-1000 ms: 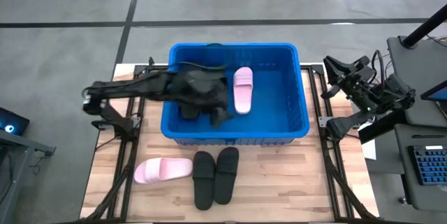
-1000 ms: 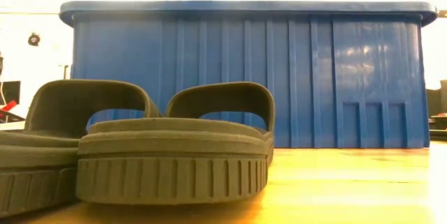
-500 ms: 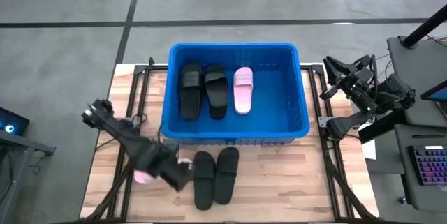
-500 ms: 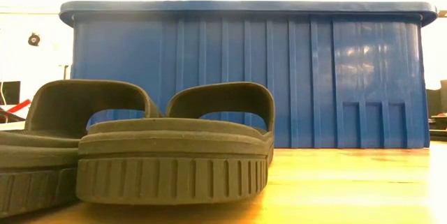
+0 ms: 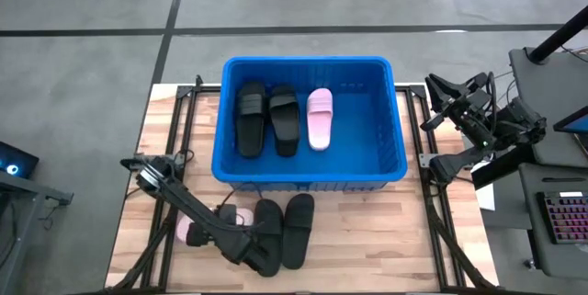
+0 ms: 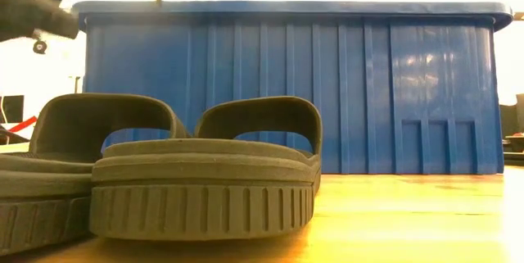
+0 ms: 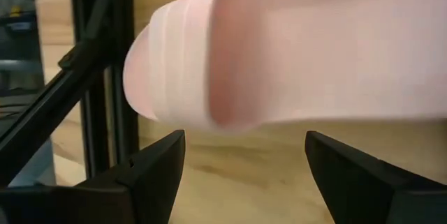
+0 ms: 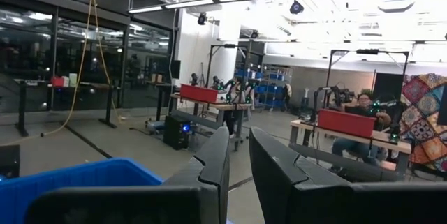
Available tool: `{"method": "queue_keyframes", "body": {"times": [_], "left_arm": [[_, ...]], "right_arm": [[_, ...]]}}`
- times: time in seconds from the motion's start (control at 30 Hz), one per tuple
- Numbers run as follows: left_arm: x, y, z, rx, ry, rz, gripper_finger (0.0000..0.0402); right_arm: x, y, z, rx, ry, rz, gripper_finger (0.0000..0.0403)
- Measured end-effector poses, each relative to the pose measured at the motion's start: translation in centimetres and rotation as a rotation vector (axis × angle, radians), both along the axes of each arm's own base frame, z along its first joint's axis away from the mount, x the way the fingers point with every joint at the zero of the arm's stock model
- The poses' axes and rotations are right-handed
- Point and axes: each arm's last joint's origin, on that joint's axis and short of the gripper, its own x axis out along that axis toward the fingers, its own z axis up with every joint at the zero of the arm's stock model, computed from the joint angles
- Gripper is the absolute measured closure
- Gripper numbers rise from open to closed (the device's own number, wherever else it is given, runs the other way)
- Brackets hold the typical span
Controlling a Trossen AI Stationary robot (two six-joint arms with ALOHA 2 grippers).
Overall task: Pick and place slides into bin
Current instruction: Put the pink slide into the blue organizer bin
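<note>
Slides: two black (image 5: 266, 119) and one pink (image 5: 319, 119) inside bin (image 5: 397, 125); black pair (image 5: 296, 229) and pink slide (image 7: 293, 63) on table (image 5: 367, 240) before bin. Left claw (image 7: 241, 161) spread wide, hovering over pink slide. Right claw (image 8: 239, 165) nearly closed, parked beside table.

Dark left arm stretches low across the front, its two-fingered hand (image 5: 241, 244) spread wide; the right hand (image 8: 239, 175) waits aside, fingers nearly together.
</note>
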Motion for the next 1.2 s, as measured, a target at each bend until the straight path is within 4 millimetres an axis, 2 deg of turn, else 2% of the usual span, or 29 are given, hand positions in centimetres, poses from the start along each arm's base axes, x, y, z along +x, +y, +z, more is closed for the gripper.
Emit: {"method": "queue_keyframes", "body": {"times": [0.2,0.53,0.63,0.7,0.9,1.07,1.2], "left_arm": [[-0.6,0.4,-2.5,0.051,0.097,0.016,0.0123],[-2.5,1.5,-5.0,0.080,0.242,0.048,0.0131],[-2.7,1.7,-5.3,0.079,0.261,0.026,0.0167],[-2.7,1.8,-5.2,0.059,0.261,-0.004,0.0208],[-2.7,1.5,-5.1,0.017,0.239,-0.052,0.0376],[-2.8,1.3,-4.5,-0.065,0.214,-0.153,0.0398],[-3.1,1.6,-1.7,-0.163,0.177,-0.278,0.0400]], "right_arm": [[0.0,0.0,0.0,0.004,-0.003,0.002,0.0355],[0.0,0.0,0.0,0.003,0.001,0.001,0.0355],[0.0,0.0,-0.1,0.003,0.002,0.001,0.0355],[0.0,0.0,-0.1,0.003,0.002,0.001,0.0355],[0.0,0.0,-0.1,0.003,0.003,0.001,0.0356],[0.0,0.0,-0.1,-0.004,0.011,-0.002,0.0356],[0.1,0.0,-0.2,-0.009,0.023,-0.002,0.0356]]}}
